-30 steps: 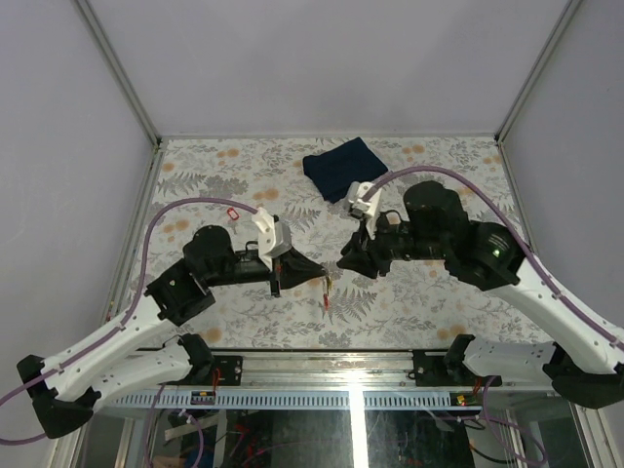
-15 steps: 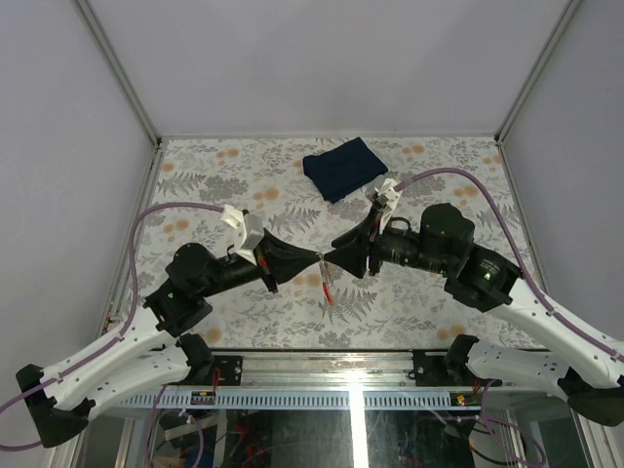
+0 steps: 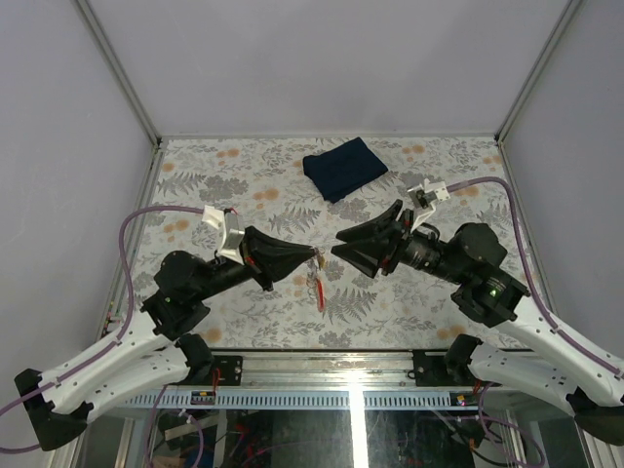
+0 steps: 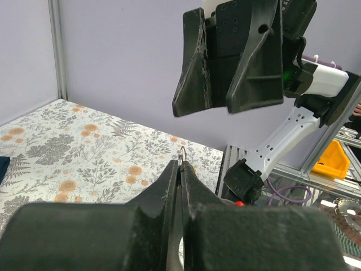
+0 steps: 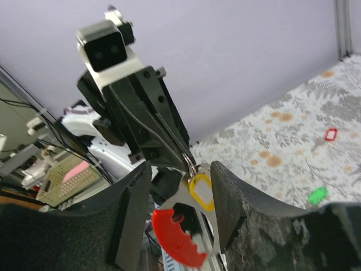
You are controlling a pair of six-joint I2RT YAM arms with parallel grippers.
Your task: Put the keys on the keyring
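Near the middle of the table, the left fingers [image 3: 288, 259] are pressed together on the keyring [image 5: 192, 167], pinching its thin metal loop at their very tips above the flowered surface [image 3: 195, 171]. From the loop hang the red tag [image 5: 176, 236] and the yellow-headed key [image 5: 201, 191], side by side, clear of the surface. Just beside them, facing the left tips, the right fingers [image 3: 372, 232] stand spread apart and hold nothing; in the right wrist view the tag and yellow-headed key show between them. The green-headed key [image 5: 317, 195] lies loose on the surface, with a small red piece [image 5: 330, 134] farther on. Toward the far edge rests a folded dark blue cloth [image 3: 343, 168].
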